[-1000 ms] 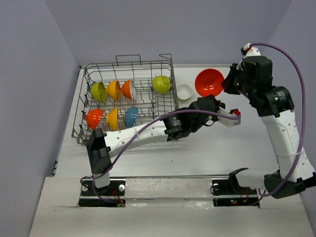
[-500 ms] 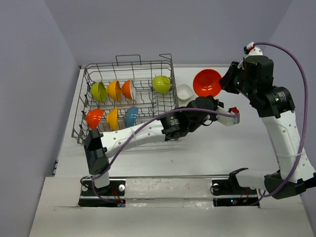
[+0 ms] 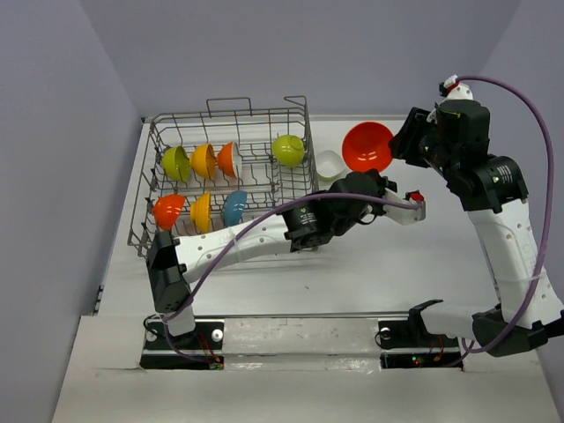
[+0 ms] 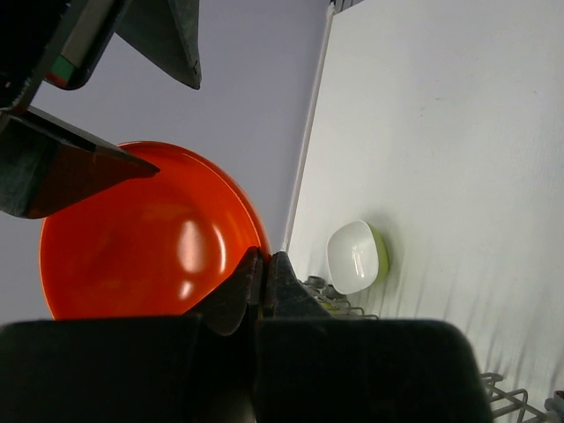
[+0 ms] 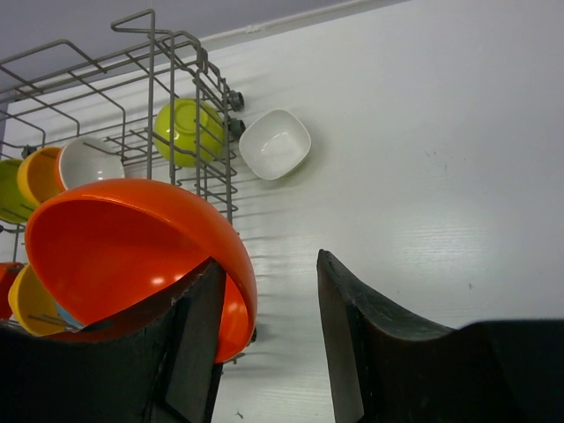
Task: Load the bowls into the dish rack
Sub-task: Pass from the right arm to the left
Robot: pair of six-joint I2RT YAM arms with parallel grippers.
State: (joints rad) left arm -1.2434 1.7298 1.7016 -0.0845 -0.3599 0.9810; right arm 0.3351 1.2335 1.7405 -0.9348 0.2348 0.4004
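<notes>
Left arm: stretched right over the surface (image 3: 397, 264), left tool (image 4: 264, 264) pinching the rim of the red-orange bowl (image 3: 368, 146), aloft right of the dish rack (image 3: 260, 150). Right arm: raised, right tool (image 5: 269, 260) spread wide beside that bowl.

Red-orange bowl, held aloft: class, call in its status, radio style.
Left end effector shut on red-orange bowl rim. Right end effector open, straddling the rim. Bowl aloft right of dish rack; white bowl on table beside rack.
</notes>
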